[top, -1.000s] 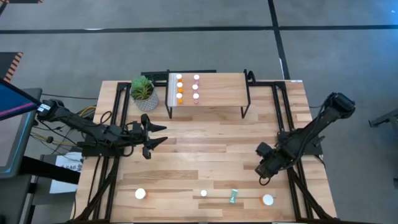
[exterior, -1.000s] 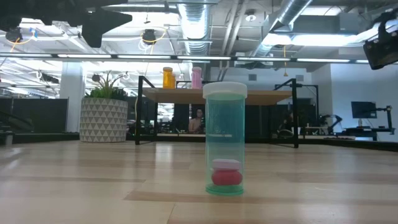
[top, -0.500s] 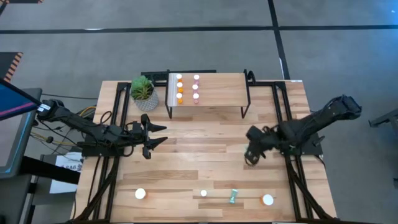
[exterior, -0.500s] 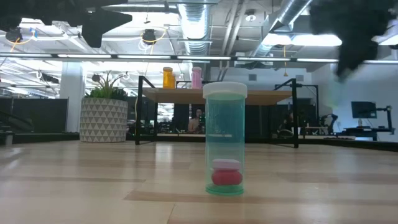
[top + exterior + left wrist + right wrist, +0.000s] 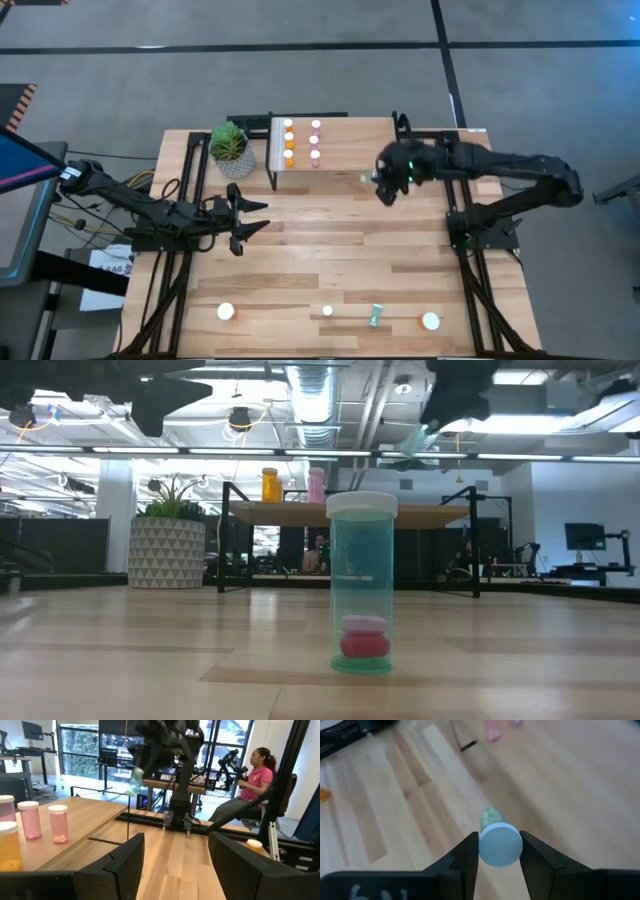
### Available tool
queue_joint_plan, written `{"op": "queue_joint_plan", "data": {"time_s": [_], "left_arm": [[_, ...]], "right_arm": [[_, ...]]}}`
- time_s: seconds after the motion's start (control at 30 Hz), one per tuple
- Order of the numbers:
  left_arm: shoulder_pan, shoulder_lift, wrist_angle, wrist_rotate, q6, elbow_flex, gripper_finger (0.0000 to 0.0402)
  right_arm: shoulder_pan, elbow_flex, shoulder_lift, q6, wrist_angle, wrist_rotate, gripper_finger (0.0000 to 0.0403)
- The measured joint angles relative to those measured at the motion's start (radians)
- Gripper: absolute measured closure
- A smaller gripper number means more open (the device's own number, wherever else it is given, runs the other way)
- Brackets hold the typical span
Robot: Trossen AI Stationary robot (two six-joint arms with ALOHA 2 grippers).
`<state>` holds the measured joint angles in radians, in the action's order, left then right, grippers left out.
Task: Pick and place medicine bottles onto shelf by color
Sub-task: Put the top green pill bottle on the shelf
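My right gripper (image 5: pixel 383 186) is shut on a teal bottle (image 5: pixel 496 839) with a pale cap, held in the air at the near right edge of the shelf (image 5: pixel 350 145). It also shows in the low view (image 5: pixel 418 438) and the left wrist view (image 5: pixel 137 775). On the shelf's left part stand a row of orange bottles (image 5: pixel 288 141) and a row of pink bottles (image 5: pixel 315 139). Near the table's front edge are white-capped bottles (image 5: pixel 226 311) (image 5: pixel 327 311) (image 5: pixel 430 321) and a teal one lying down (image 5: pixel 375 316). My left gripper (image 5: pixel 255 217) is open and empty at mid-left. My right gripper pinches the teal bottle at its cap end (image 5: pixel 500 845), one finger (image 5: pixel 468 851) on each side of the cap. The bottle's body reaches out past the fingertips, along the fingers. It is lifted clear and hangs tilted below the gripper (image 5: pixel 418 438).
A potted plant (image 5: pixel 230 148) stands left of the shelf. An upright teal bottle (image 5: pixel 362 585) stands close to the low camera. Black frame rails (image 5: pixel 190 190) run along both table sides. A person (image 5: pixel 255 775) sits beyond the table. Bare wood lies in the table's middle (image 5: pixel 330 240).
My right gripper has risen from the table's near right part and swung toward the far edge and leftward, up to the shelf's near right edge, carrying the teal bottle clear of the table. Its fingers stay shut on the bottle.
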<state>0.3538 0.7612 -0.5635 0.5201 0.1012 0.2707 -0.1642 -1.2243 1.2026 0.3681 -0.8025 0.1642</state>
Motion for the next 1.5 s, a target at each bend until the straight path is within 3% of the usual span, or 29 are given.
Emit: {"op": "queue_joint_plan", "data": {"time_s": [0.47,1.0,1.5], "left_arm": [[0.0,0.0,0.03,0.011,-0.003,0.0,0.0194],[0.0,0.0,0.074,0.011,0.01,0.0,0.0194],[0.0,0.0,0.088,0.011,0.015,0.0,0.0194]], "right_arm": [[-0.287,-0.373,0.335,-0.289,-0.038,-0.144,0.0253],[-0.411,-0.848,0.727,-0.395,-0.385,-0.144,0.0253],[-0.436,-0.927,0.815,-0.395,-0.477,-0.139,0.0253]]}}
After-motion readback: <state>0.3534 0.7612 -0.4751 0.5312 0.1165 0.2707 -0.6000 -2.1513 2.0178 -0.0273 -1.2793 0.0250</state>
